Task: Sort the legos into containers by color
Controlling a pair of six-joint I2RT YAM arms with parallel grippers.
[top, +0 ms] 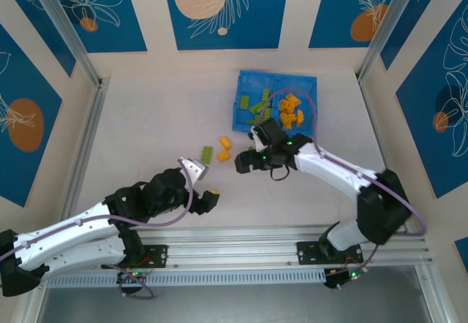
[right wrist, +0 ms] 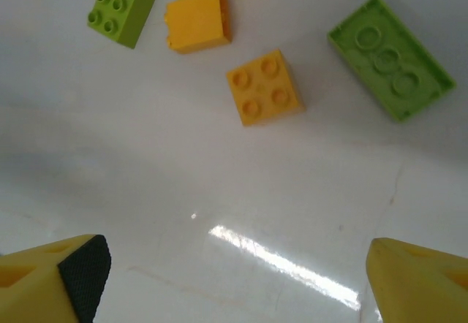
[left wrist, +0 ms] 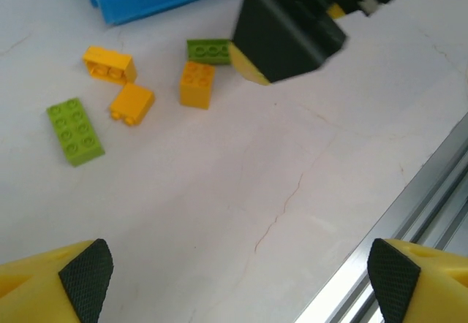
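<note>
**Right hand (right wrist: 238, 283) open above the loose bricks**

The right hand has its two yellow fingers (right wrist: 51, 283) wide apart, with nothing between them. It hangs over the white table (right wrist: 219, 191). Just ahead of the fingers lies a small orange-yellow square plastic brick (right wrist: 265, 87) with four bumps on top. I think this is the one to pick up next. Further ahead and off to one side lies a long lime green plastic brick (right wrist: 391, 56), turned upside down. Off to the other side are a second orange-yellow brick (right wrist: 197, 20) and a bumps-up green brick (right wrist: 124, 1).

To do it well, the hand should go forward until the square brick sits in the middle between the fingers. Then it should go straight down, squeeze the two flat sides and lift straight up. It must not bump the bricks next to it.

The left hand (left wrist: 238, 283) is open and empty too. It sits high over the table, well back from the bricks.

The top view shows where the brick should go. The bright blue plastic bin (top: 248, 82) lies just past the right hand. One half holds green bricks (top: 257, 106) and the other half holds orange-yellow bricks (top: 290, 111). The close view from the right wrist gives the small things instead: the bumps, and the hollow underside of the flipped brick. The left wrist view shows the black body of the right hand right beside that flipped green brick.
</note>
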